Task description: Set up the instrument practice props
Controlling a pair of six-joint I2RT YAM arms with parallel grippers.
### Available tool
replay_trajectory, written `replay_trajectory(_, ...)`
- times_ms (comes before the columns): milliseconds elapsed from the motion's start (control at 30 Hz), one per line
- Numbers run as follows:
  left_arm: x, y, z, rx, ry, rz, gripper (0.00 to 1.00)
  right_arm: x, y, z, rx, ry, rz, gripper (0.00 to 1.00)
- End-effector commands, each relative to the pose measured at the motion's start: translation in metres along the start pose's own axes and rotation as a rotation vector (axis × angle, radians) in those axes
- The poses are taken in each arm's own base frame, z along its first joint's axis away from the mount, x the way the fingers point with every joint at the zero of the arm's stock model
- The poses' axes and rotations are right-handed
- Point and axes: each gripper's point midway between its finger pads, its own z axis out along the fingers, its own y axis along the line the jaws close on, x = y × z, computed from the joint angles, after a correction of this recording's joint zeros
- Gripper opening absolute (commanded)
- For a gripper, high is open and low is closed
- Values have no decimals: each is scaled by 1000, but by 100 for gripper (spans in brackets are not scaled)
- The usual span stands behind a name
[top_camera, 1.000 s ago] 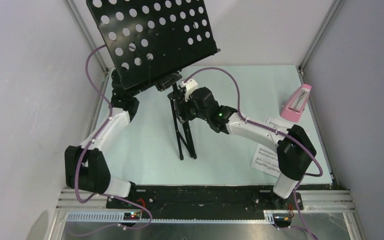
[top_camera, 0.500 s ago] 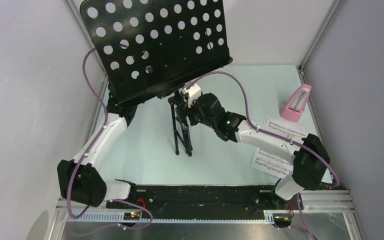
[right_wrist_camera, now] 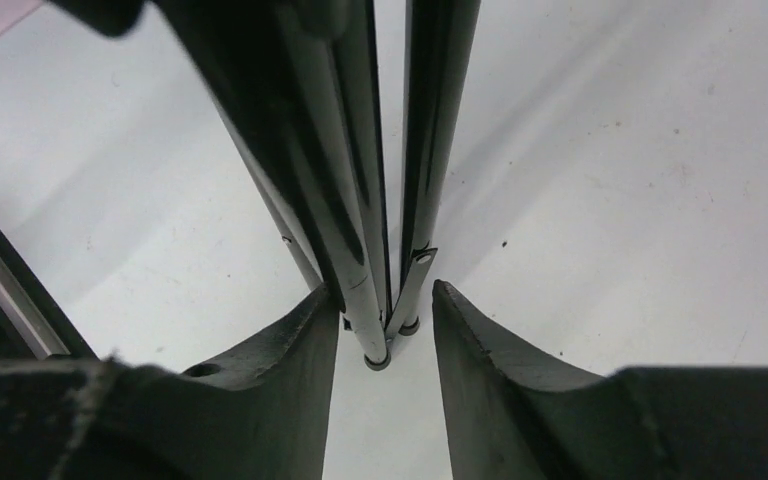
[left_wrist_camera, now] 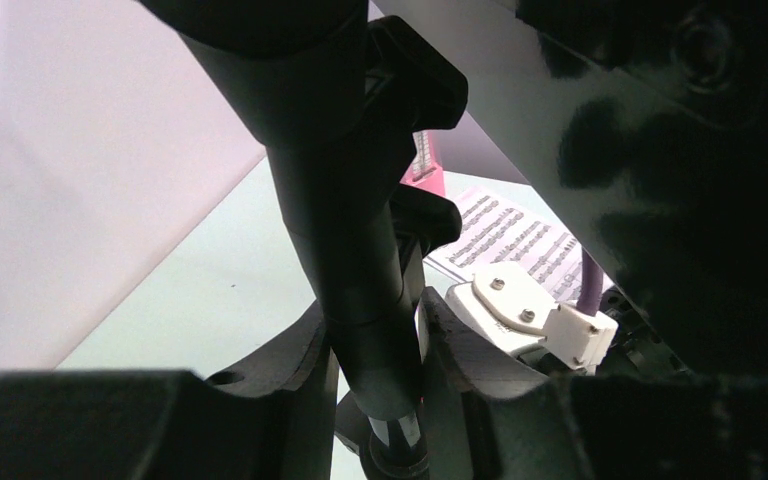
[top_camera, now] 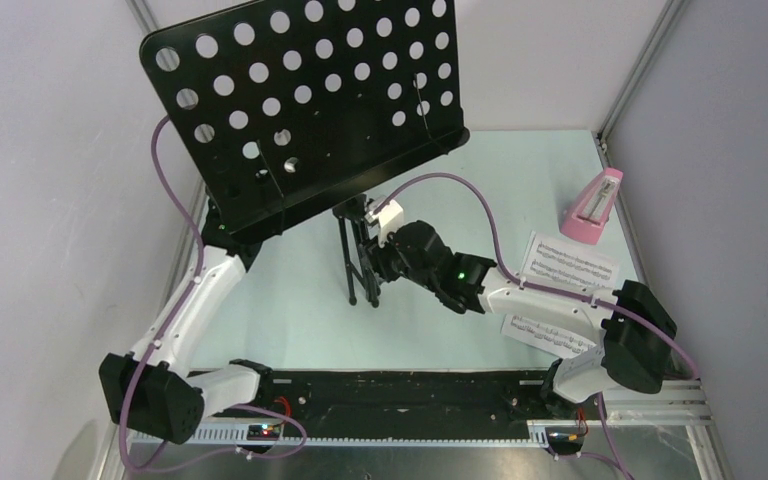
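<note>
Pale walls and a metal frame close in a light green worktop [top_camera: 290, 320] that carries one black music stand [top_camera: 310, 110], one pink metronome [top_camera: 592, 205] and white sheet-music pages [top_camera: 572, 265]. At least two pages show, and the right arm [top_camera: 550, 310] partly covers them. The metronome stands upright near the far right corner, just beyond the pages and apart from them. The stand is near the middle of the worktop, leaning, with its hole-punched desk raised high toward the far left and its three legs [right_wrist_camera: 360, 200] folded together in one bundle. Whether the feet touch the surface I cannot tell. The left arm [top_camera: 195, 300] stretches up and forward along the left wall, its wrist hidden behind the desk. The left end effector [left_wrist_camera: 375, 340] is clamped on the stand's upright pole [left_wrist_camera: 345, 250], one finger pressed on each side. The right arm reaches low across the pages toward the centre. The right end effector [right_wrist_camera: 375, 320] straddles the folded legs well above their feet, narrowed but not gripping, with a sliver of worktop showing beside one finger.
</note>
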Motion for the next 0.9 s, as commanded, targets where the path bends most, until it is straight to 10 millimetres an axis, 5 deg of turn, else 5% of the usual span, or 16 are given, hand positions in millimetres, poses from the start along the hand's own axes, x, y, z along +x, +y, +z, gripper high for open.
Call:
replay_trajectory(0,-42,-1,-9,-57,-97,273,0,-24,-2,4,45,-101,12,43)
replay_trajectory(267,-36,-4,-13,-69,-63,288,0,-29,9,11,15,-134,3,46)
replay_trajectory(667,-28,-7,-10,-64,-19,275,0,-24,14,25,28,-136,-7,39)
replay_trajectory(867,-21,-5,-10,-66,10,272,0,-20,13,26,43,-117,-16,9)
